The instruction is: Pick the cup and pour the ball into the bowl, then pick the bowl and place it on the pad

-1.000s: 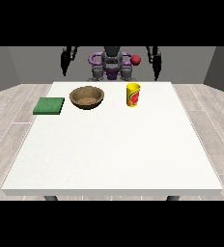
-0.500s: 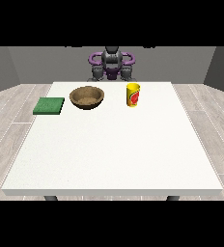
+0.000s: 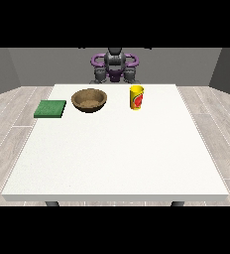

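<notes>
Cup [image 3: 136, 97]: upright, far table [image 3: 117, 163] edge, right of bowl [image 3: 89, 99] (short pour across) | ball: unseen, judged inside cup | pad [image 3: 50, 108]: left of bowl, bare | hands: neither visible, grasp state unknowable | step: nothing picked yet.

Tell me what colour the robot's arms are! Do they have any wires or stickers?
They are grey; the body has purple up top: a curved purple piece loops out at the view's left and another at the view's right. Below each sits a rounded grey part, beside the dark grey body. No wires or stickers can be seen. Its hands do not show.
</notes>
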`<state>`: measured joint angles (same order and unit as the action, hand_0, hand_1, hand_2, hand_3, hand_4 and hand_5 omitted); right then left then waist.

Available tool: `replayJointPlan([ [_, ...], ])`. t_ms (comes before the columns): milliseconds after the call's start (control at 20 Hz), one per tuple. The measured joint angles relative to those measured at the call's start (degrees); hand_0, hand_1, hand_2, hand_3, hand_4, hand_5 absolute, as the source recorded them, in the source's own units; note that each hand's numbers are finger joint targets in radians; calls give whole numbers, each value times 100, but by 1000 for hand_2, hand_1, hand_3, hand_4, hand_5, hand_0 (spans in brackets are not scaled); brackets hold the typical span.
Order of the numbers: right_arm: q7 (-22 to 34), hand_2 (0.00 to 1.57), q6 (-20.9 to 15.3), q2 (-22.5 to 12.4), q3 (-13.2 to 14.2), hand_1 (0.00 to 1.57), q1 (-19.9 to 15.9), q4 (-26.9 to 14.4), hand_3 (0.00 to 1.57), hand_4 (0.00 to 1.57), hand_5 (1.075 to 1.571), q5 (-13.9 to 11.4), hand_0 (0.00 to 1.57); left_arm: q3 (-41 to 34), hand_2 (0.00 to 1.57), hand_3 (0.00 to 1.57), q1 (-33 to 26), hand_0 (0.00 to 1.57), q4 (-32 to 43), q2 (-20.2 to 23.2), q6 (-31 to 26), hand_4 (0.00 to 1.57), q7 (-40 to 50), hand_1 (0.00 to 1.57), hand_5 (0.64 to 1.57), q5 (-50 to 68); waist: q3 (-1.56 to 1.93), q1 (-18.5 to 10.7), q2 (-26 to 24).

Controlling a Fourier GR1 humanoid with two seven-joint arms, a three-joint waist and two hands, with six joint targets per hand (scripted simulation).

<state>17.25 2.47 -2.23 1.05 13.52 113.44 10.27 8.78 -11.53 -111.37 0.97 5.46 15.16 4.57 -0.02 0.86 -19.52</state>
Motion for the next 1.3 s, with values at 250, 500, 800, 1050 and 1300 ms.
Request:
replayJointPlan([
  [250, -829, 0, 247, 41, 175, 0, -91, -245, 0, 395, 1571, 102, 0, 275, 0, 0, 282, 0, 306, -59, 279, 0, -861, 0, 1527, -238, 2, 70, 840],
  [500, -1709, 0, 654, -87, 436, 0, -345, -730, 0, 351, 1571, 225, 0, 215, 0, 0, 607, 0, 1090, -84, 419, 0, -2108, 0, 1502, -409, 2, 215, 1674],
  [800, -2458, 0, 1100, -336, 820, 0, -622, -1479, 0, 294, 1571, 373, 0, 302, 0, 0, 1020, 0, 1963, -93, 741, 0, -3084, 0, 1497, -602, 2, 284, 2201],
  [1050, -2789, 0, 1424, -553, 1026, 0, -815, -1845, 0, 266, 1569, 460, 0, -99, 0, 0, 1714, 0, 2816, -46, 921, 0, -3559, 0, 1476, -566, 3, 436, 2434],
  [1300, -3278, 0, 1651, -716, 1273, 0, -992, -2429, 0, 249, 1571, 433, 0, -465, 0, 0, 2137, 0, 3668, -11, 886, 0, -4057, 0, 1454, -564, 1, 419, 2569],
])
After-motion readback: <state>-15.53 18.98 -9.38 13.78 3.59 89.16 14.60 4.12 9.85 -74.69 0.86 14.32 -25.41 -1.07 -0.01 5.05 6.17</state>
